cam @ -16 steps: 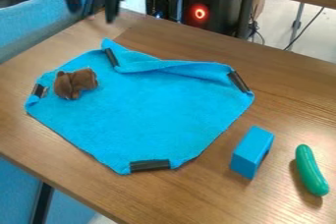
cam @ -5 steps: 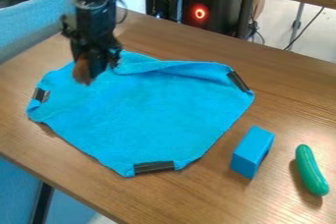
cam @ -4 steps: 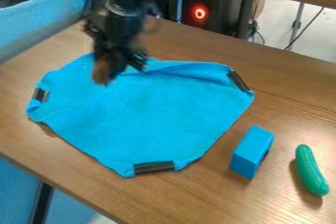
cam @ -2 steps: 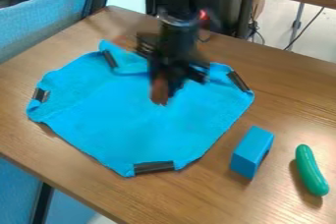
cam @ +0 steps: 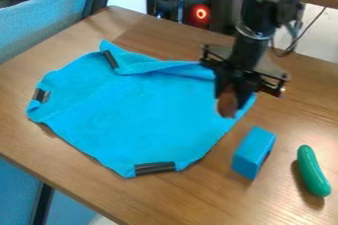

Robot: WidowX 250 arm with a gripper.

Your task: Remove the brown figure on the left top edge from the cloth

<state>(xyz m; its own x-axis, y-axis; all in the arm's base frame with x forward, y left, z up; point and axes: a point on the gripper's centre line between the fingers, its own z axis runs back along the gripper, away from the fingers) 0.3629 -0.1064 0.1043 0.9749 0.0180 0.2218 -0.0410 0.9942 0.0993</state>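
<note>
The gripper (cam: 233, 95), right of centre in the upper half of the frame, is closed on the brown figure (cam: 227, 103), which hangs from its fingers in front of the cloth's right edge. The step in hand looks to be carrying the figure clear of the cloth (cam: 132, 115). To do it well, keep the grip firm but no tighter than needed, since the figure looks soft and could squash or slip out if pinched near its end. Hold it high enough that it does not drag on the cloth, whose upper edge is folded over and could bunch up if caught.

The bare table (cam: 297, 123) toward the right edge of the frame seems a good place to set it. Just below the gripper in the frame, the blue block (cam: 253, 151) stands beside the cloth, and the green cucumber (cam: 313, 170) lies at lower right, so the path should stay above both. Once the figure is wholly past the cloth's edge, lower it gently until it rests on the wood, then open the fingers and lift straight up.
</note>
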